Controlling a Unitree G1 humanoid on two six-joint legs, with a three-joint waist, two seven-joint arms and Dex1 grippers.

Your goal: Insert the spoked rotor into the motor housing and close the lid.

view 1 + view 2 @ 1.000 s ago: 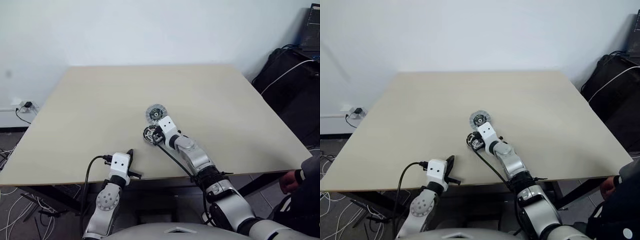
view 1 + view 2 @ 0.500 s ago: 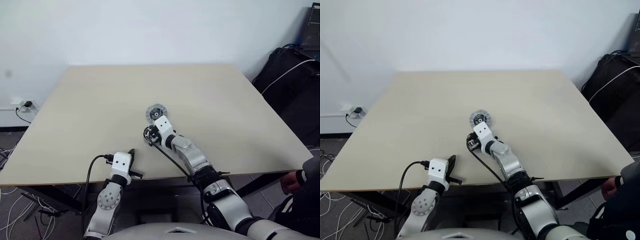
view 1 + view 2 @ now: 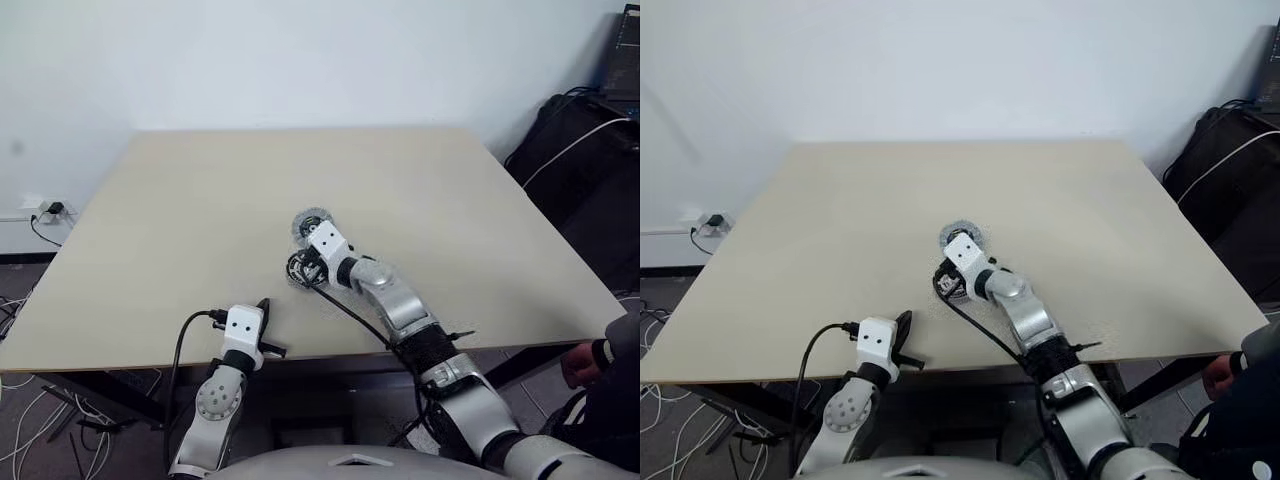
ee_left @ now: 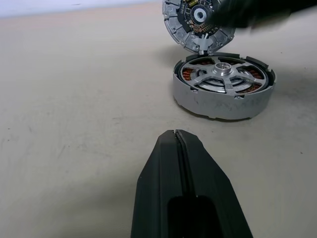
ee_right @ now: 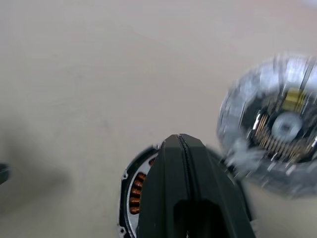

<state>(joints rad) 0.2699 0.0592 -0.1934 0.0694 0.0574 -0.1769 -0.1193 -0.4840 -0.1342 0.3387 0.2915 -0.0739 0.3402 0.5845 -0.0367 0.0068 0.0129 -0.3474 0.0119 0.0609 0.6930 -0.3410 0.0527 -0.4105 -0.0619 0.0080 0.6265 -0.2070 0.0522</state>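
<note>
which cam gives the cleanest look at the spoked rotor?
Left wrist view: the spoked rotor is sharp and unobstructed, seated in the motor housing. In the right wrist view the right gripper covers most of the assembly. The eye views show a small dark disc beside the right arm.

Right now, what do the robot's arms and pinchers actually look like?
Both arms are silver-grey metal with dark joints. Each ends in a white boxy wrist block with small dark dots, fed by a black cable. The left gripper and right gripper each have two tapered black fingers.
</note>
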